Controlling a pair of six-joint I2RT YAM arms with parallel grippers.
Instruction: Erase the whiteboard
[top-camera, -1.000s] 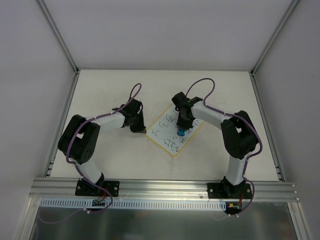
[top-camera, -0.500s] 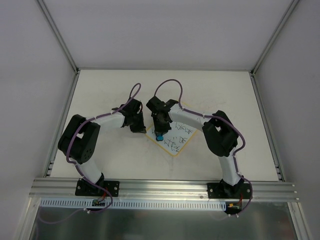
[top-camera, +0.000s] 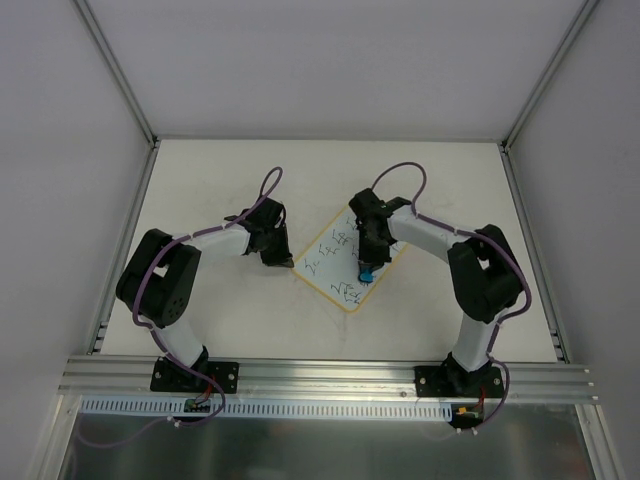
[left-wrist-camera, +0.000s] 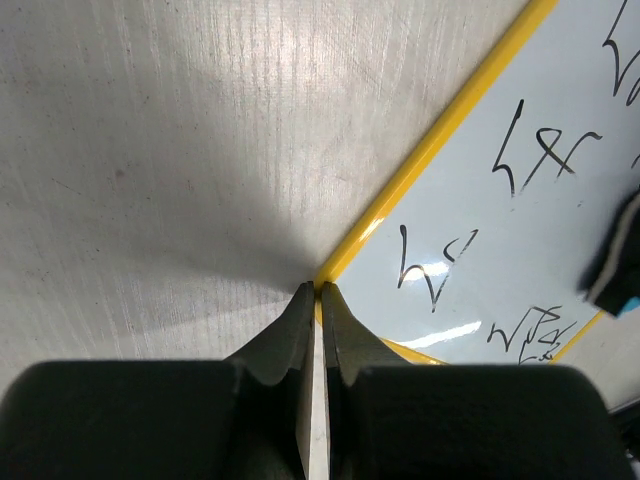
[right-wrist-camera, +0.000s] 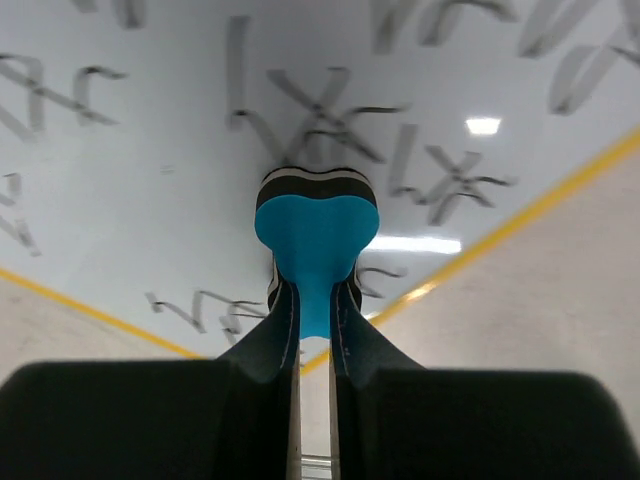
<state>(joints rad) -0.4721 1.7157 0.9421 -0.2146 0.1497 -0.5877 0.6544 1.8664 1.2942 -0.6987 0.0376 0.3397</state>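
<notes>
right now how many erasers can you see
1: a blue eraser, pinched in the right gripper over the whiteboard, near its right edge. The arms could hide another.

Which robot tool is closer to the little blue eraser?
Right. The right tool is shut on the small blue eraser block; the left tool rests shut at a corner of the yellow-edged whiteboard.

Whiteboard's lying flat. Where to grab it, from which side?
Probably its yellow rim at the left corner, approached low from the table. The whiteboard lies flat and thin, so only the edge offers purchase; the eraser in the right gripper sits on its face.
</notes>
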